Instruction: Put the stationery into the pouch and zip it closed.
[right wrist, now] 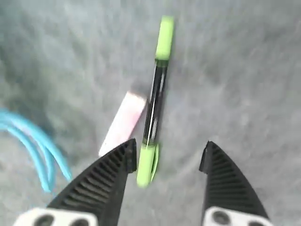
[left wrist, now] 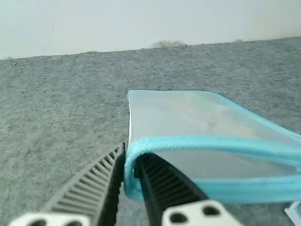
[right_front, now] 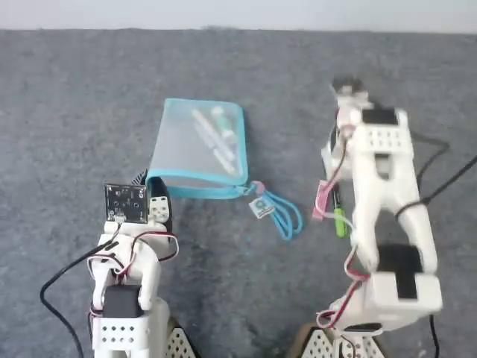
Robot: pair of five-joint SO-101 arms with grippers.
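Note:
The clear pouch point(right_front: 197, 153) with teal trim lies on the grey carpet, with a few pens point(right_front: 214, 130) inside. My left gripper point(right_front: 159, 206) is at its near left corner. In the left wrist view that gripper point(left wrist: 130, 157) is shut on the teal zip edge of the pouch point(left wrist: 197, 122). A green-capped pen point(right wrist: 157, 94) and a pink eraser point(right wrist: 123, 123) lie side by side on the carpet. My right gripper point(right wrist: 169, 150) hangs open just above them, with the pen's near cap between its fingers. In the high view the pen point(right_front: 340, 218) and eraser point(right_front: 320, 201) peek out beside the right arm.
A blue cord loop point(right_front: 285, 215) with a small tag point(right_front: 259, 208) trails from the pouch's zip end toward the eraser, and the cord point(right wrist: 28, 141) lies near my right gripper. The pale wall point(left wrist: 141, 21) bounds the carpet's far side. Cables run beside both arm bases.

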